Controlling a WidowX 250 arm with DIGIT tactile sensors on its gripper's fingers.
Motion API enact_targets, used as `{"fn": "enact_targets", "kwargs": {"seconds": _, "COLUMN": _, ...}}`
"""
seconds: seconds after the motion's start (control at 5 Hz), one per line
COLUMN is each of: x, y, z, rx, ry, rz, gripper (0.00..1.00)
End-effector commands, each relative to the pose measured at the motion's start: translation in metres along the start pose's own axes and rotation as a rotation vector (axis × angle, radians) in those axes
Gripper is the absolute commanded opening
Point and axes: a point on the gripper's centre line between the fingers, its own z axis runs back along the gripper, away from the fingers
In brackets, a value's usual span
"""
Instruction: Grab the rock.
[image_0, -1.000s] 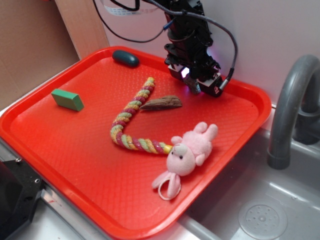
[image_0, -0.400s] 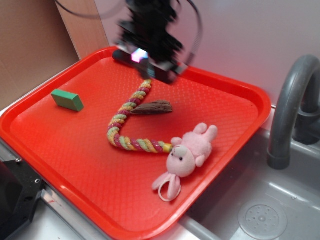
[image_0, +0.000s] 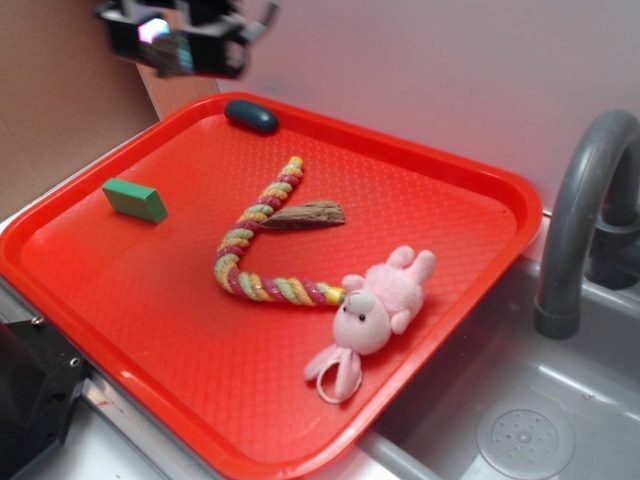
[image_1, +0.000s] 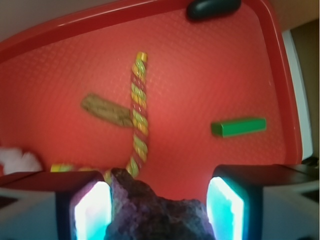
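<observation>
the rock (image_1: 157, 210) sits right between the gripper's (image_1: 159, 205) two fingers in the wrist view, a dark, lumpy, jagged mass filling the bottom middle of the picture, and it looks to be up in the air with them, high above the red tray (image_0: 470, 215). the left finger pad (image_1: 92, 210) is hard by the stone's edge; between the stone and the right pad (image_1: 226, 207) a thin gap seems to show, so the fingers are closed in around the rock, clamped on it by my reading, though full contact on both sides can't be confirmed.

in the exterior view the gripper (image_0: 180, 40) is a blur over the tray's far left corner, and the rock can't be made out there at all.

to do this step well, i'd judge: keep the squeeze firm and even, because a rough, irregular stone offers few flat faces and could twist or slip out. move smoothly, no jerks, and keep the stone centred between the pads rather than hanging off one edge.

down on the tray, well below the rock: the rope (image_1: 137, 115) runs through the middle, the brown wood-like piece (image_1: 106, 110) touches it on one side, the green block (image_1: 238, 126) lies apart on the other, and the dark pebble (image_1: 212, 7) rests at the tray's far rim.
</observation>
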Motion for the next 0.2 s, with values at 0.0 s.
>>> {"fn": "enact_targets", "kwargs": {"seconds": 0.0, "x": -0.0231, "y": 0.0151, "z": 0.0181, "rx": -0.060, "ry": -0.102, "rz": -0.171, "gripper": 0.00}}
